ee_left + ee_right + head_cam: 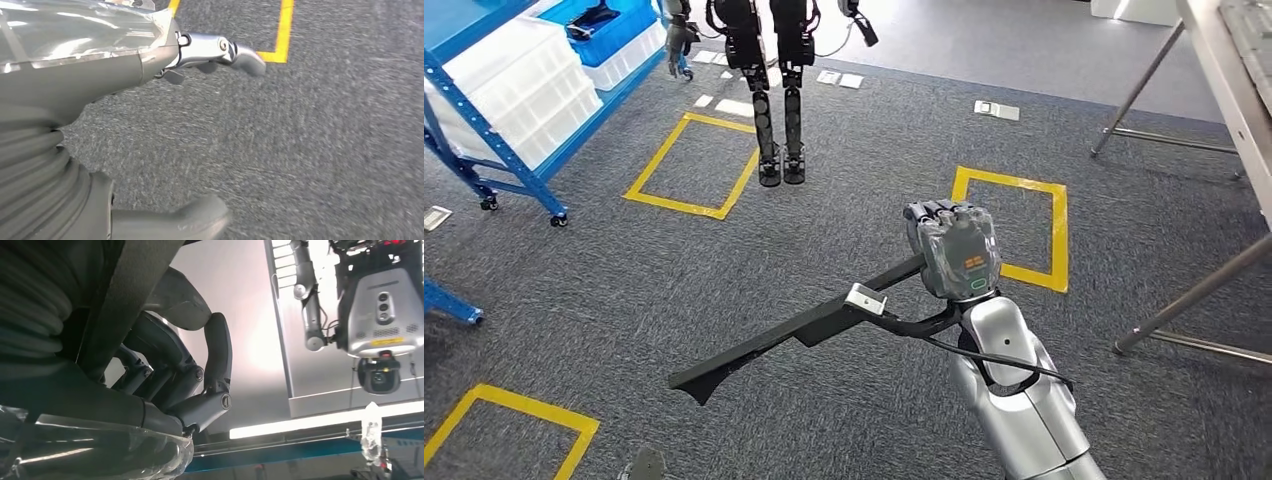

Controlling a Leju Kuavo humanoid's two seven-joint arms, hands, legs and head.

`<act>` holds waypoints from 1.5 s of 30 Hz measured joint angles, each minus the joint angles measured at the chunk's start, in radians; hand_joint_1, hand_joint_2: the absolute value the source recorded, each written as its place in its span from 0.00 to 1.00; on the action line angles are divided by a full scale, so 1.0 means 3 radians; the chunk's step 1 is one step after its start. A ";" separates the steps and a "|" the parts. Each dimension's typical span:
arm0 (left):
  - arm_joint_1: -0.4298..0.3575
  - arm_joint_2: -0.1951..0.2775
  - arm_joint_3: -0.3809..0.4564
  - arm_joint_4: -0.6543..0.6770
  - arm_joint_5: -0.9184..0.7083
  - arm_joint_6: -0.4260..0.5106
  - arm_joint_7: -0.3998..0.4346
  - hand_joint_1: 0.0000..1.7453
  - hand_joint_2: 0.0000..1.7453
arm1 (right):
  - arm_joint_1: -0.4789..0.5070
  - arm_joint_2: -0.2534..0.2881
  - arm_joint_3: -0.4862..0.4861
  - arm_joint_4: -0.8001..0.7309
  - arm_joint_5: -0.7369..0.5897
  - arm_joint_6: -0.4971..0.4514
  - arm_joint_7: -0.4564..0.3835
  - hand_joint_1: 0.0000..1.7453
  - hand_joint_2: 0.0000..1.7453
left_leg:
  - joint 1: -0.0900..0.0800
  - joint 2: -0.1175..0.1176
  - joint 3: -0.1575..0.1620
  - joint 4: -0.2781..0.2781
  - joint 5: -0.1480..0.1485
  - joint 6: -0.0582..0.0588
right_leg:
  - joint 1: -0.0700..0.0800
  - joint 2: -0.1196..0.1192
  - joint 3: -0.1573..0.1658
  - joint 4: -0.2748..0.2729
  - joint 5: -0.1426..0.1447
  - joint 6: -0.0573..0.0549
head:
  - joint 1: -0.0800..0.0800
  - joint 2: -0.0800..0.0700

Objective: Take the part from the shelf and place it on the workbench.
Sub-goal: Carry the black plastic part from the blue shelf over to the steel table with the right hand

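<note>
One part (794, 335) in right robot hand (952, 248)

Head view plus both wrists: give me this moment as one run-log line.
right hand: grips long black part, carried above carpet | left hand: holds nothing | blue shelf: far left | workbench: right edge, part not yet placed

Shelf (514, 90) far left, workbench (1239, 90) far right, another robot (769, 80) apparently between.

Right hand (952, 248) clenched (left hand (75, 100) open)
</note>
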 joint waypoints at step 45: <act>-0.0062 0.0034 -0.0017 -0.0022 -0.0036 -0.0021 -0.0211 0.00 1.00 | -0.0453 -0.0582 -0.0673 0.0049 -0.0295 0.0028 -0.0164 1.00 1.00 | 0.0044 -0.0616 -0.0142 0.0090 0.0063 0.0019 | -0.0030 0.0643 -0.0034 0.0024 0.0045 0.0013 | -0.0015 0.0000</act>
